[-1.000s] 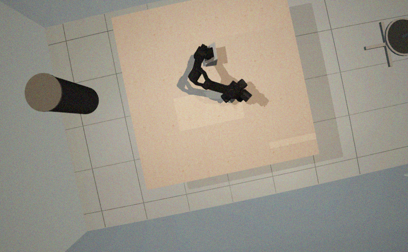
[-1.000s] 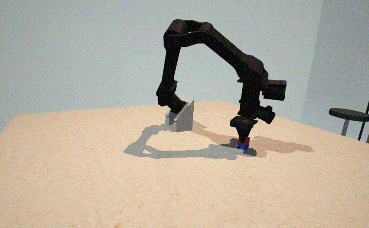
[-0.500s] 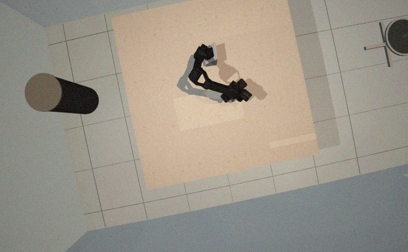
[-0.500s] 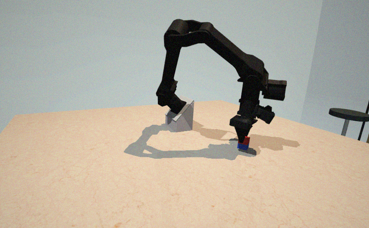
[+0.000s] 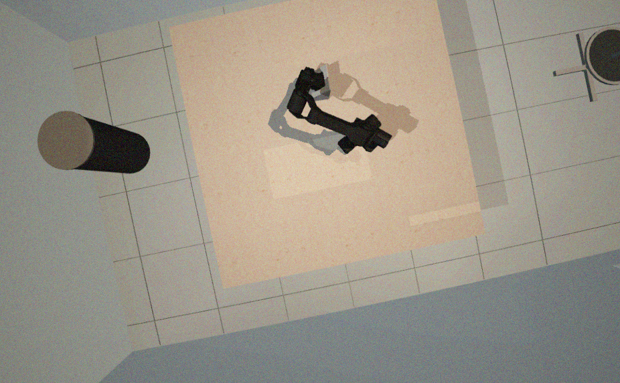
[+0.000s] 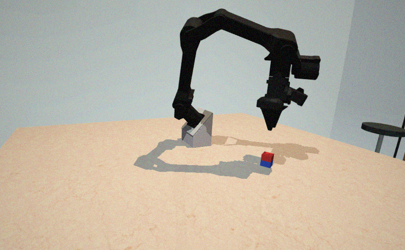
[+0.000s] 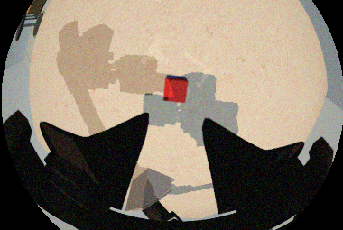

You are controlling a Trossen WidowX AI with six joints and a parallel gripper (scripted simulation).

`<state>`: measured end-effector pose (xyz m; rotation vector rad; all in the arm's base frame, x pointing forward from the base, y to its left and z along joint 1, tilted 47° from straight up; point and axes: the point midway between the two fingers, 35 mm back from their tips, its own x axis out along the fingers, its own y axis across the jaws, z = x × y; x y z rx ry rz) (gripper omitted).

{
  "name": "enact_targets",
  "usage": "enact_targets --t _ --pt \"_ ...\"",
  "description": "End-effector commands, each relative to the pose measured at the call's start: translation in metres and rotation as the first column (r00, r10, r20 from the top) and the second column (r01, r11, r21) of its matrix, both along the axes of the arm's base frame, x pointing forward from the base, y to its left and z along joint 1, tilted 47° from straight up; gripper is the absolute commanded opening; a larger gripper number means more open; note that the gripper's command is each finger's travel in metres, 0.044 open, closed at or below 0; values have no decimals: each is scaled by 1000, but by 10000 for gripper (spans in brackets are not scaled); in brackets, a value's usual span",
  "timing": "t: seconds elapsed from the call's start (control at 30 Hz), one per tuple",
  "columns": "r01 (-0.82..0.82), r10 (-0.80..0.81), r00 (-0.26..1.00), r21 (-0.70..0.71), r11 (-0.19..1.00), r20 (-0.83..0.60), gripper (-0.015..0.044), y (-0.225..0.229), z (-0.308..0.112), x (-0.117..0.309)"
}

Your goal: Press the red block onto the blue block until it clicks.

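The red block (image 6: pixel 267 156) (image 7: pixel 175 89) sits squarely on top of the blue block (image 6: pixel 266 164) (image 7: pixel 176 78), with no gap that I can see between them. The stack stands upright on the table. My gripper (image 6: pixel 270 129) (image 7: pixel 176 120) is open and empty and points down. It hangs well above the stack, touching neither block. In the wrist view the red block shows beyond the two fingertips and hides most of the blue one. In the top view the arm hides both blocks.
The arm's grey wedge-shaped base (image 6: pixel 201 136) stands on the table (image 5: pixel 331 228) (image 6: pixel 154 211), behind and left of the stack in the exterior view. The arm's shadows fall around the stack. A round stool (image 5: pixel 612 54) (image 6: pixel 383 129) and a dark cylinder (image 5: pixel 117 147) stand off the table.
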<state>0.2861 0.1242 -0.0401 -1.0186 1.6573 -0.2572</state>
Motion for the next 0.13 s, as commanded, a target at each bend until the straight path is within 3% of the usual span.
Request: enact_targets --t 0.0,0.1 --pt "4 -4 1000 7 1000 4 220 4 3 0" --pt "4 -4 1000 7 1000 4 220 4 3 0"
